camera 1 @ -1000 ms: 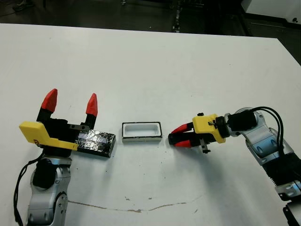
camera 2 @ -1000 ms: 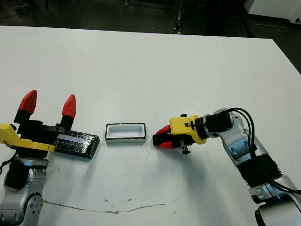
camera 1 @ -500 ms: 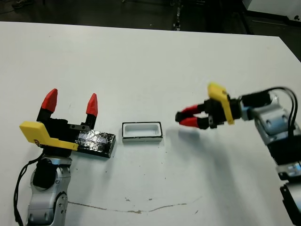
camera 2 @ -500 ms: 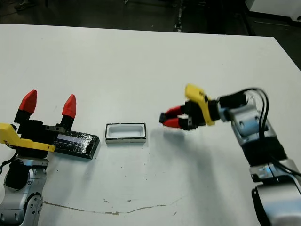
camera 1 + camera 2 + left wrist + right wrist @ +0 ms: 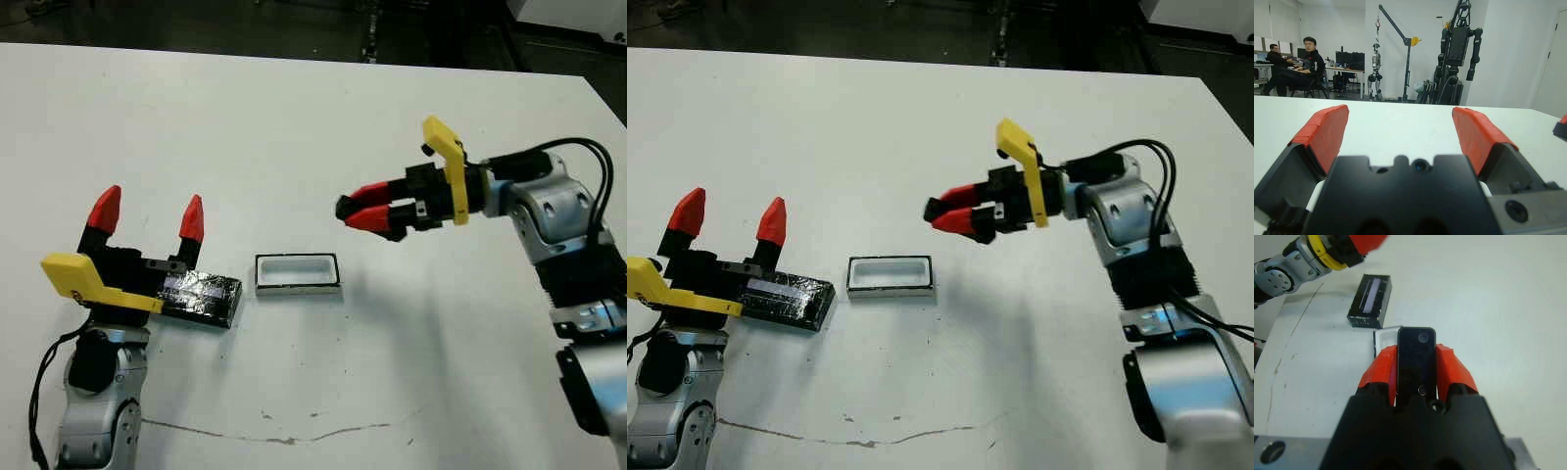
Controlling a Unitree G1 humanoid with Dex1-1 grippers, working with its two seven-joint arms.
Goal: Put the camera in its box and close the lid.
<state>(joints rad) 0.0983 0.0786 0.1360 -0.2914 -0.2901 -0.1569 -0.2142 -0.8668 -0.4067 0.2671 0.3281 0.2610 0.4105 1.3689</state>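
Raised from bench level beside the box a second ago, my right gripper (image 5: 364, 213) now hangs in the air, up and to the right of the small white-walled rectangular box (image 5: 297, 273). Its red fingers (image 5: 1382, 367) are clamped on the small black oblong camera (image 5: 1416, 360), whose rounded end juts past the tips toward the box, presumably so it can be lowered in lengthwise. The right forearm reaches leftward, roughly level. My left gripper (image 5: 147, 217) hangs still above the white bench (image 5: 294, 127), fingers spread wide and pointing up, holding nothing. The flat black speckled lid (image 5: 201, 297) lies just beside it, left of the box and apart from it, ready for closing once the camera is seated.
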